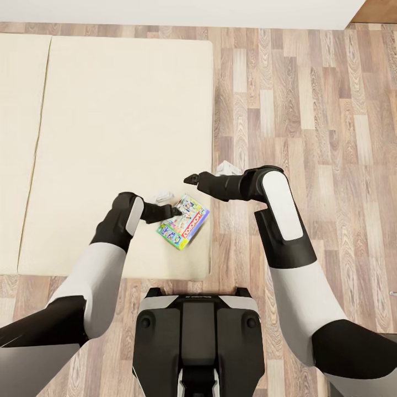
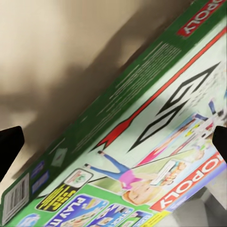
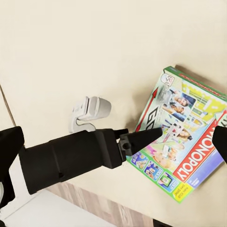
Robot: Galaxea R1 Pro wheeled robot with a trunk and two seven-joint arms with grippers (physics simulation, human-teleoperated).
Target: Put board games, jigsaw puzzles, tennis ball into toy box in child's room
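Beige mattress of the bed (image 1: 116, 110) carries one board game (image 1: 184, 221) near its front right corner. Wood-plank floor (image 1: 309, 110) lies beside. Left gripper (image 1: 177, 210) reaches the box's edge, fingers spread around it. Right gripper (image 1: 189, 179) hovers above; I cannot tell its spread.

Your robot has two arms with light grey upper shells, black elbow and forearm sleeves carrying pale oval panels, black pointed grippers, left gripper (image 1: 175, 210) and right gripper (image 1: 191, 179), and a dark glossy trunk (image 1: 197, 336).
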